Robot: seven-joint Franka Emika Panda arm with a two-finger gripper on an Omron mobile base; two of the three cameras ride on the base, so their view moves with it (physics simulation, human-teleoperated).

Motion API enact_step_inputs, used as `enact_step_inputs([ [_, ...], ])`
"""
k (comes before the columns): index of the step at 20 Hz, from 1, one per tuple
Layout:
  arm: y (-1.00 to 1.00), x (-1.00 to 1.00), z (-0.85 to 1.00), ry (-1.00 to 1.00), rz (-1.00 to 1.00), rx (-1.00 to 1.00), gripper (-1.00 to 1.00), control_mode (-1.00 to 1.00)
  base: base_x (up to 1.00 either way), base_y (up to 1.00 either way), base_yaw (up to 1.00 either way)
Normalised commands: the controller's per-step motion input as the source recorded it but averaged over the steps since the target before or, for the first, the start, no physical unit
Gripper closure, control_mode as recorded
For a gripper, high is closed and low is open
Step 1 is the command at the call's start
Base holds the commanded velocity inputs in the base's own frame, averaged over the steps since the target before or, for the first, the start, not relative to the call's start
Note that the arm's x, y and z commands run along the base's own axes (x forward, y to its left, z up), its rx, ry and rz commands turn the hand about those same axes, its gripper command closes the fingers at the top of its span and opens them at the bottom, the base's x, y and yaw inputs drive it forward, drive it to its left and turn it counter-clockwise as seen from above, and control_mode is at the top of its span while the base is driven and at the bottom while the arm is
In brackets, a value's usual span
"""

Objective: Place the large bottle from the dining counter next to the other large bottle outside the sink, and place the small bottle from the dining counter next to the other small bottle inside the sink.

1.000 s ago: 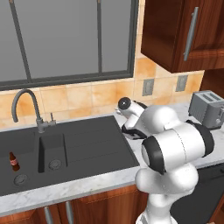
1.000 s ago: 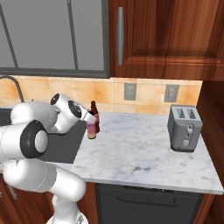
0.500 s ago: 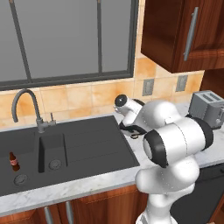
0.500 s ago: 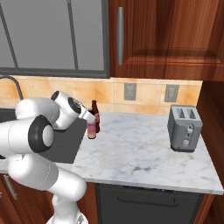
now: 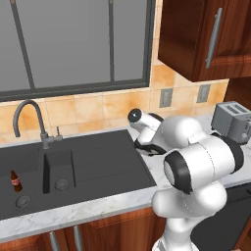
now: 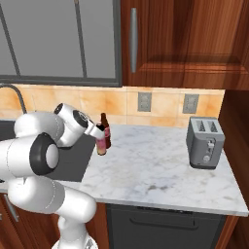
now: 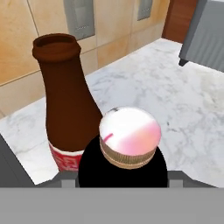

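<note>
The large bottle [image 6: 100,143] stands upright on the marble worktop [image 6: 160,170] at centre-left of the right base frame, touching or just beside the other large bottle [image 6: 105,130], outside the sink [image 5: 73,171]. In the hand view its black shoulder and white cap [image 7: 129,133] occupy the lower centre, with the brown neck of the other large bottle at upper left.

The gripper [image 6: 96,131] sits over the large bottle's top. The jaws stand part-open at about the shoulder's width; whether the pads press the bottle or have let go cannot be told.

Handling, as a judgement: the large bottle looks rigid, smooth and slippery, and, being tall on a narrow base, easy to tip. Take hold at the shoulder or upper body, not the cap. The neighbouring bottle stands so close that any sideways move risks toppling both.

1 small brown bottle [image 5: 16,180] stands inside the sink at lower left of the left base frame.
</note>
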Motion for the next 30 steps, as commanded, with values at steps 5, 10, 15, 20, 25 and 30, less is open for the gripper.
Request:
enact_step_inputs([
  [5, -0.06, -0.31, -0.66, 0.0, -0.06, 0.01, 1.0, -1.0, 0.0, 0.0, 0.0],
  [10, -0.02, -0.34, -0.69, 0.0, -0.06, 0.0, -1.0, -1.0, 0.0, 0.0, 0.0],
  [15, -0.01, -0.31, -0.6, 0.0, -0.06, 0.01, -1.0, -1.0, 0.0, 0.0, 0.0],
  [20, -0.03, -0.21, -0.3, -0.01, -0.06, 0.01, -1.0, -1.0, 0.0, 0.0, 0.0],
  [25, -0.02, -0.03, 0.0, -0.02, -0.04, 0.01, -1.0, -1.0, 0.0, 0.0, 0.0],
  [30, -0.08, -0.08, 0.13, -0.02, -0.03, 0.03, -1.0, -1.0, 0.0, 0.0, 0.0],
])
